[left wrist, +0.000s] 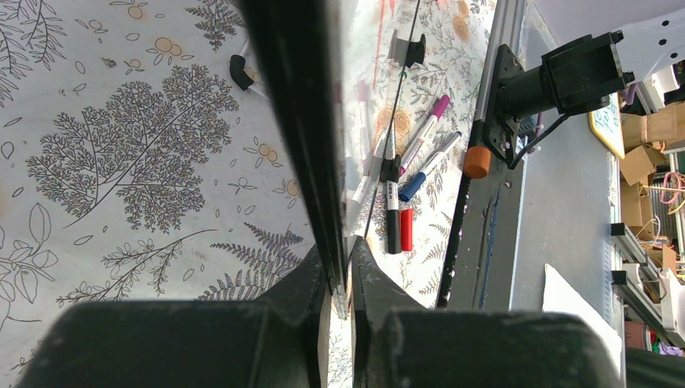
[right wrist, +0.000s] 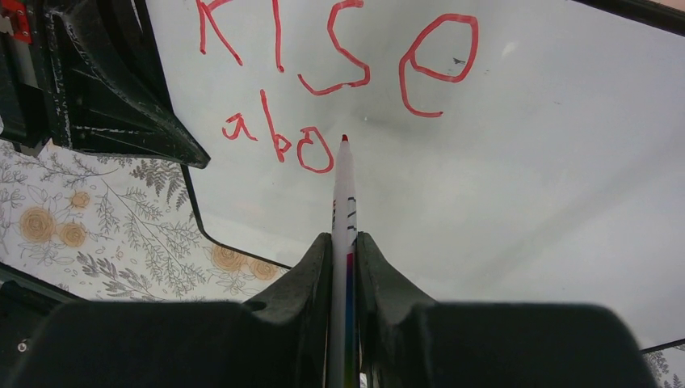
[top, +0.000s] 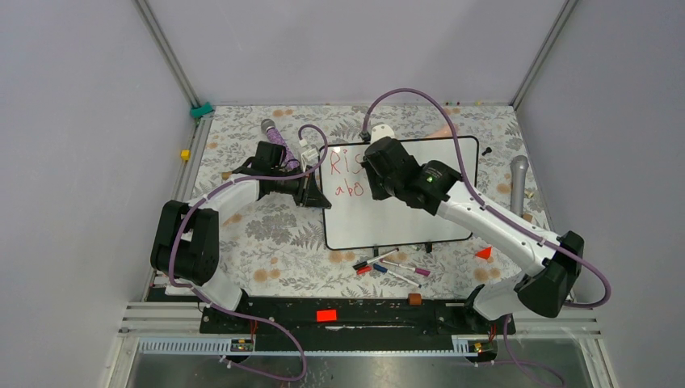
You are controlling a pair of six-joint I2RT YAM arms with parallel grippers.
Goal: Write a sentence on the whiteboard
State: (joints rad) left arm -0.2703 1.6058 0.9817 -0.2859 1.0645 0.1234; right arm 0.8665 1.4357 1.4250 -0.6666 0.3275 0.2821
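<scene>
The right gripper (right wrist: 345,242) pinches a red marker (right wrist: 344,186), tip straight ahead of its fingers, just right of "abo" on line 2 of the sentence (right wrist: 334,87). The left gripper (left wrist: 339,271) is clamped on the whiteboard (left wrist: 299,121) rim, probably steadying it for writing.

My whiteboard (top: 396,222) lies toward the far edge of the desk, roughly midway between the left and right edges and slightly skewed. It has a glossy white face, a thin black rim and rounded corners. The sentence (right wrist: 331,89) is incomplete: red handwritten "Rise" above "abo", at the board's far-left corner.
</scene>
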